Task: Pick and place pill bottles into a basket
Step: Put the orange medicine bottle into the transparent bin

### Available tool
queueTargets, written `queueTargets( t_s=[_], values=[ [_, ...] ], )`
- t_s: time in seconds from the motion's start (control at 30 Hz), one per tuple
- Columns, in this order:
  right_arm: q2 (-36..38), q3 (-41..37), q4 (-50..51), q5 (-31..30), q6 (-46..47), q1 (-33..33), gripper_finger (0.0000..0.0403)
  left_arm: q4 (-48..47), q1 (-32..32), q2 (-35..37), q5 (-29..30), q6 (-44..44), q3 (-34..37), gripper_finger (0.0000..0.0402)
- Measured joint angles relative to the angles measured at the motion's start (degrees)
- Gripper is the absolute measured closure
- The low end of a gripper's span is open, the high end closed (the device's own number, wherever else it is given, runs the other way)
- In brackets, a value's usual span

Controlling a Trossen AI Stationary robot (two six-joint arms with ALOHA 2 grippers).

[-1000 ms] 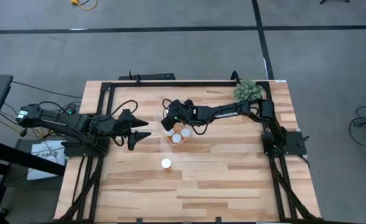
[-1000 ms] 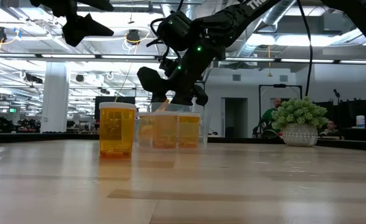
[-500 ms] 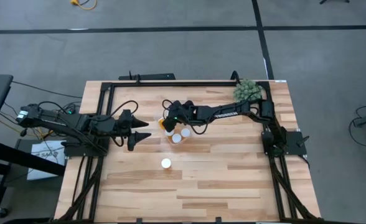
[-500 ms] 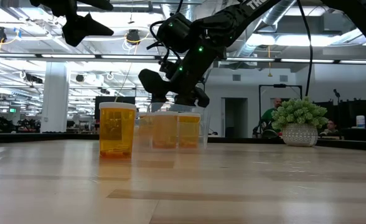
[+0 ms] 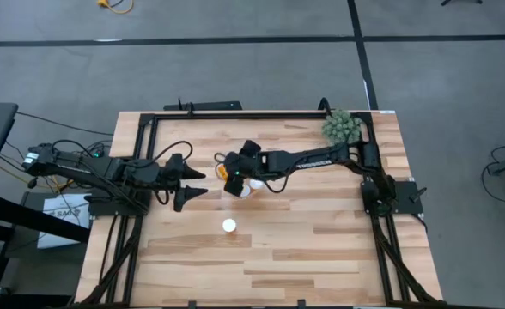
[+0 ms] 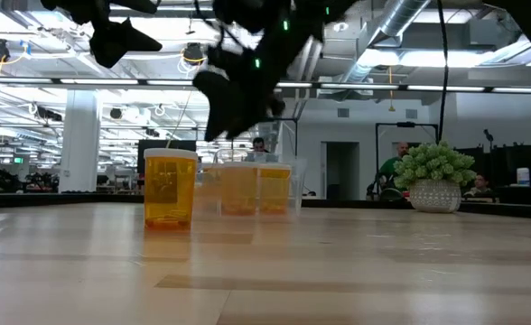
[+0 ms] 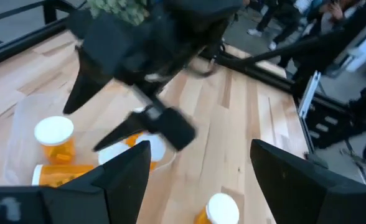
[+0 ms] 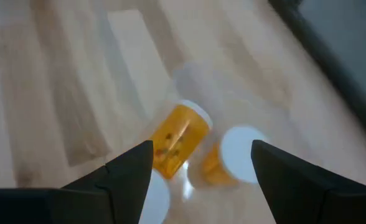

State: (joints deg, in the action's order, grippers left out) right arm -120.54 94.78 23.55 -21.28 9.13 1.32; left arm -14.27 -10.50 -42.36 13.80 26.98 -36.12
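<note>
The clear basket (image 5: 261, 175) stands mid-table and holds pill bottles with orange bodies and white caps: four upright (image 7: 53, 134) and one lying on its side (image 8: 180, 140). A lone bottle (image 5: 228, 226) stands on the wood nearer the front edge; it also shows in the low view (image 6: 170, 188). My right gripper (image 5: 228, 172) hangs open and empty above the basket's left side. My left gripper (image 5: 201, 182) is open and empty, raised above the table just left of the basket.
A green spiky plant ball (image 5: 342, 126) in a pot stands at the far right corner. A black frame (image 5: 235, 114) runs along the table's edges. Bare wood lies toward the near edge around the lone bottle. People show in the room beyond the table.
My right gripper has risen from just over the basket and drifted a little toward the table's left and near edges. My left arm has kept still. The lone bottle has not moved.
</note>
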Motion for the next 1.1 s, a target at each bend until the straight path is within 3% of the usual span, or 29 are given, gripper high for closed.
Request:
queueTargets(
  t_s=[0.13, 0.33, 0.53, 0.67, 0.83, 1.1],
  values=[
    [0.12, 4.55, 4.62, -6.95, -7.50, -2.91, 0.0137, -0.76, 0.00, -0.01, -1.77, -1.45, 0.00, 0.0136],
    [-0.01, 10.16, 13.36, -15.12, -9.16, -4.39, 0.0137, -0.87, 0.00, -0.01, -2.05, -2.33, 0.00, 0.0136],
    [0.01, 17.10, 31.32, -14.86, -6.85, -5.75, 0.0138, -3.49, 0.00, -0.04, -1.68, -2.26, 0.00, 0.0136],
    [0.13, 19.91, 48.40, -15.10, 0.42, -6.15, 0.0138, -4.89, 0.02, -1.64, -2.37, -2.35, 0.01, 0.0136],
    [4.72, 16.73, 56.61, -17.67, 9.13, -6.42, 0.0138, -1.49, -0.89, -6.77, -6.04, -9.86, 0.02, 0.0136],
    [19.73, 0.79, 49.39, -24.10, 19.54, -8.92, 0.0138, 5.36, -4.76, -17.93, -9.34, -16.34, 0.02, 0.0136]
  ],
)
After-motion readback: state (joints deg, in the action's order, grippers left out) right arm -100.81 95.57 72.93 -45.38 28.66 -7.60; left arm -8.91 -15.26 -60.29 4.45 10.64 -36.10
